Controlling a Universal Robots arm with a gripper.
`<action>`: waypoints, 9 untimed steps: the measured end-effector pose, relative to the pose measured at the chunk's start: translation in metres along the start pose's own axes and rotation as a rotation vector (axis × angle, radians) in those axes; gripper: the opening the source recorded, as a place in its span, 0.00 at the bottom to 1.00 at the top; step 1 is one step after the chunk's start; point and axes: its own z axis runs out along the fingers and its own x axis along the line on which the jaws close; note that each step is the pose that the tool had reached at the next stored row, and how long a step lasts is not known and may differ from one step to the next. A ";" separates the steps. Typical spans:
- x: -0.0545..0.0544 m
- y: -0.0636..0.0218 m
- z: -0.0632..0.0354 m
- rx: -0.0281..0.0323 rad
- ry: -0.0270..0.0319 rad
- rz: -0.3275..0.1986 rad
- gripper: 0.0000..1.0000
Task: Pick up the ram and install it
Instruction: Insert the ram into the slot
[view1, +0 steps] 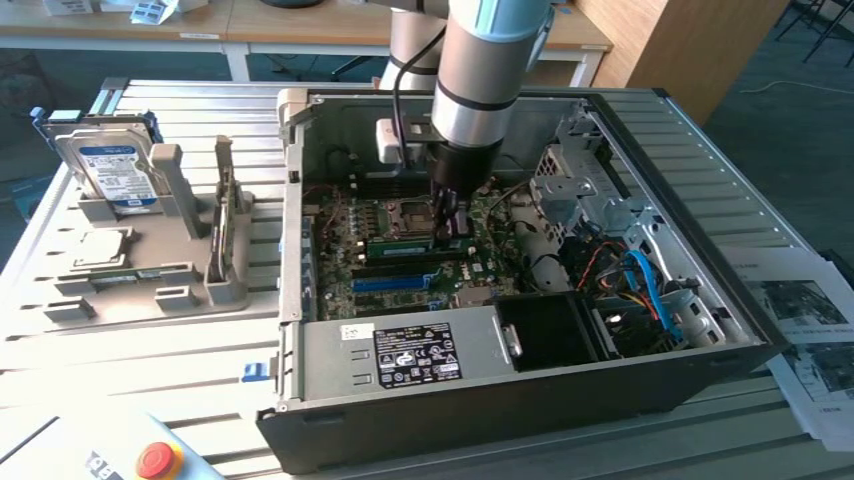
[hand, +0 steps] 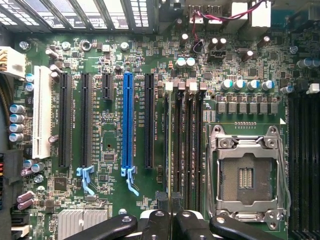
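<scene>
Gripper (hand: 169, 212) tight on the ram (view1: 416, 243), arm (view1: 483, 70) upright over the motherboard (hand: 112, 131).

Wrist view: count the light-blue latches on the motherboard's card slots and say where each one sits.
2. One light-blue latch sits at the end of a long black slot; the other at the end of the blue slot. More may be hidden outside the frame.

We see a slatted metal table (view1: 174, 100) carrying an open computer case (view1: 441, 420). A grey fixture tray (view1: 134, 300) sits at the exterior view's left of the case. Printed sheets (view1: 814, 330) lie at its right, and a red-button box (view1: 158, 460) is near its lower left corner.
</scene>
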 end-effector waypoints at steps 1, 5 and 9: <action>0.000 0.0000 0.0003 0.0000 0.0000 0.000 0.12; 0.000 0.0000 0.0017 -0.0001 0.0001 0.000 0.12; 0.000 -0.0001 0.0033 -0.0001 0.0001 0.000 0.12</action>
